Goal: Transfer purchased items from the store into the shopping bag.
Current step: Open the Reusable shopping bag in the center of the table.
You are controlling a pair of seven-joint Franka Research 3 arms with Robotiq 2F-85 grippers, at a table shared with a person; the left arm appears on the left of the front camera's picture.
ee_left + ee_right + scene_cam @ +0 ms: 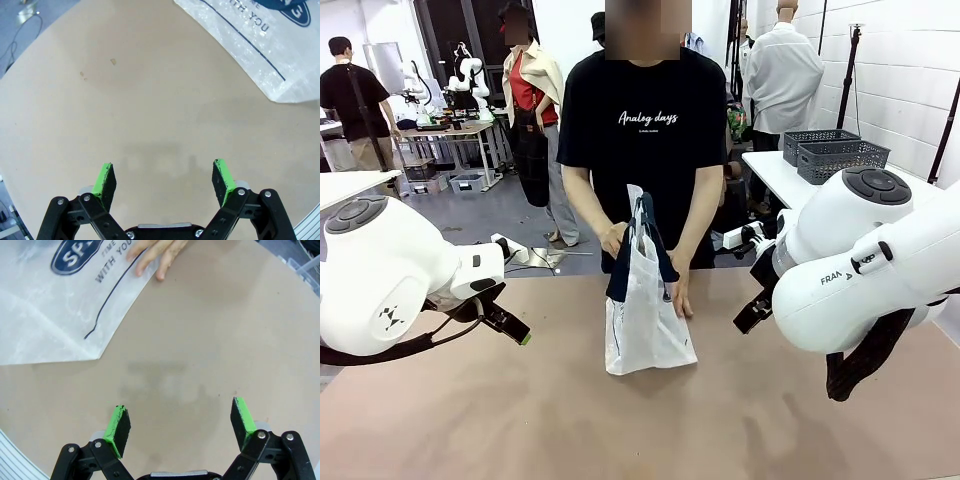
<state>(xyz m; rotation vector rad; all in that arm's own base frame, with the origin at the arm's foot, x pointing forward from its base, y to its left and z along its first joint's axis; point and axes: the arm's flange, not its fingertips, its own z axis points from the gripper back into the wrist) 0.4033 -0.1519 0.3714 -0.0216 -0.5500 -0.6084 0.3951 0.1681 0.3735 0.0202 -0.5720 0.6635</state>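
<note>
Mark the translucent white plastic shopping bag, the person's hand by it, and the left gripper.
Translucent white plastic shopping bag [645, 335]: front view, side panel.
Person's hand [159, 251]: right wrist view, fingers.
Left gripper [163, 169]: left wrist view, midway between open fingertips.

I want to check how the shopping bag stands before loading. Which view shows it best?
The front view: the whole shopping bag stands upright on the table, a person's hand at its navy handles. The left wrist view catches one printed corner; the right wrist view, a printed stretch with fingers at its edge.
</note>
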